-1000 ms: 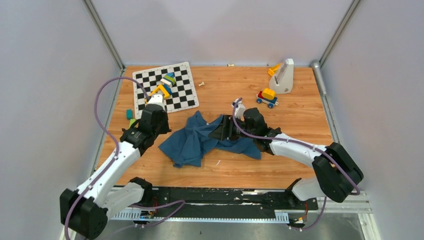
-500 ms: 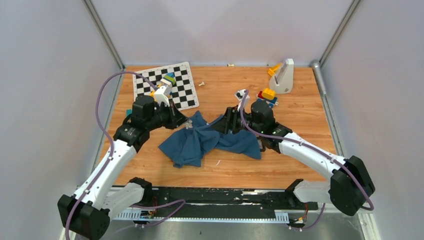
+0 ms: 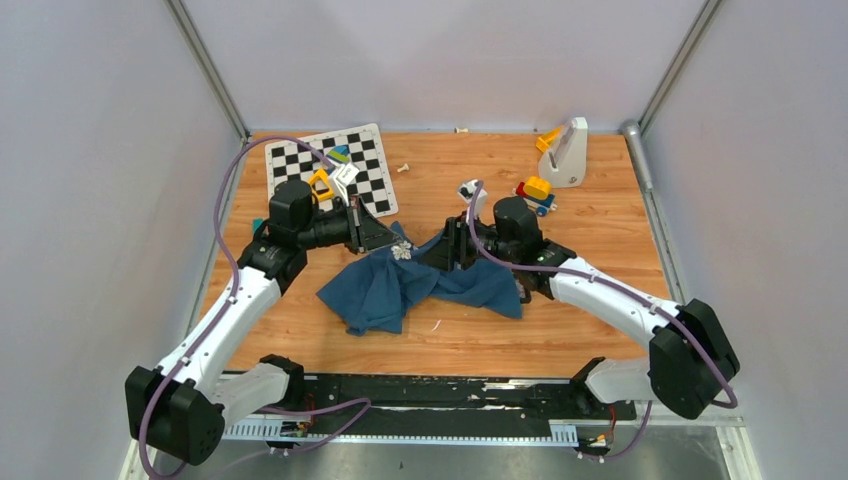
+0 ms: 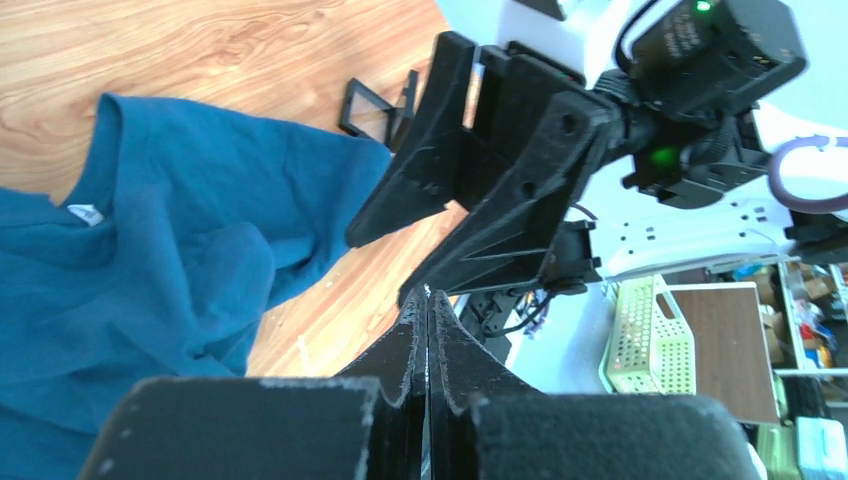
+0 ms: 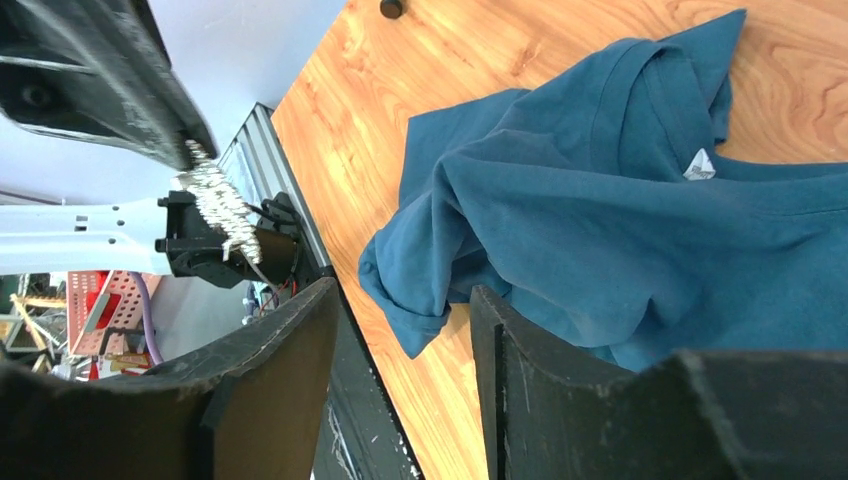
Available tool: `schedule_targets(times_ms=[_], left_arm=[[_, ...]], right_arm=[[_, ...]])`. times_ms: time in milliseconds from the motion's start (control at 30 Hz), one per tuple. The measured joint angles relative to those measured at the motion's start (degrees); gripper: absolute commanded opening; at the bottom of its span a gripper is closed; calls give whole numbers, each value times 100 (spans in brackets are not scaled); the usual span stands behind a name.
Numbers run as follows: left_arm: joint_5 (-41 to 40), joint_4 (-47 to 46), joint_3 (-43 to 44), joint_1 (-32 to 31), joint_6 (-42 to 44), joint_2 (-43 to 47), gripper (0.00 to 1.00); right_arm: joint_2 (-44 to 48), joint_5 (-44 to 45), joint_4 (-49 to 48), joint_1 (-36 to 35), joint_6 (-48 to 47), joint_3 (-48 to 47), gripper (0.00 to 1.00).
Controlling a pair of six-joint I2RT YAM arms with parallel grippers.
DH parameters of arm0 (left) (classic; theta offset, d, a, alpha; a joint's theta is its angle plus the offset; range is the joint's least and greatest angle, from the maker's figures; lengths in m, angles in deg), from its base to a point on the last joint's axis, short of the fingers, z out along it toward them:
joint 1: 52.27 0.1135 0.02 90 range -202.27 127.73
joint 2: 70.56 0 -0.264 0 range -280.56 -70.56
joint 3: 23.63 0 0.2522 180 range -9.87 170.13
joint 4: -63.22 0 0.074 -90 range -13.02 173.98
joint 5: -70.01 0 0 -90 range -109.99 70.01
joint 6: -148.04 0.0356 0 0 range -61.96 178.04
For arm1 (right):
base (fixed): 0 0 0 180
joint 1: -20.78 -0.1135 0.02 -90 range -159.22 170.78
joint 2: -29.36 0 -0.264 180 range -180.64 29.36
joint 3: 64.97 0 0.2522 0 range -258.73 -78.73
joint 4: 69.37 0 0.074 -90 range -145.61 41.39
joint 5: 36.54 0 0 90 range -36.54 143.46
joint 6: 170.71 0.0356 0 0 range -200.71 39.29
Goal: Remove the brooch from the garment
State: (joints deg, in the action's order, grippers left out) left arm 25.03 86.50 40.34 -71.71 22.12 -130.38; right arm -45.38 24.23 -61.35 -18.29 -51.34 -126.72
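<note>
Top external view: the garment (image 3: 385,290) lies crumpled mid-table (image 3: 600,230), with an arm at each side.
Left gripper (image 3: 392,242): closed, pinching the brooch (image 3: 402,251) at its fingertips.
Brooch place: over the garment's 12 o'clock edge; the right wrist view shows it hanging clear of the cloth.
Right gripper (image 3: 446,252): jaws parted, holding nothing, at 3 o'clock of the brooch.
Chequered board (image 3: 365,190): at 10 o'clock of the garment, with toy blocks (image 3: 322,183) on it.
</note>
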Motion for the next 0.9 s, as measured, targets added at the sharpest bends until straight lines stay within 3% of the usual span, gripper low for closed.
schedule_targets(times_ms=[300, 900], left_arm=[[404, -315, 0, 4, -199, -94, 0], [448, -339, -2, 4, -216, -249, 0]], right_arm=[[-295, -442, -22, 0, 4, -162, 51], [-284, -1106, -323, 0, 37, -160, 50]])
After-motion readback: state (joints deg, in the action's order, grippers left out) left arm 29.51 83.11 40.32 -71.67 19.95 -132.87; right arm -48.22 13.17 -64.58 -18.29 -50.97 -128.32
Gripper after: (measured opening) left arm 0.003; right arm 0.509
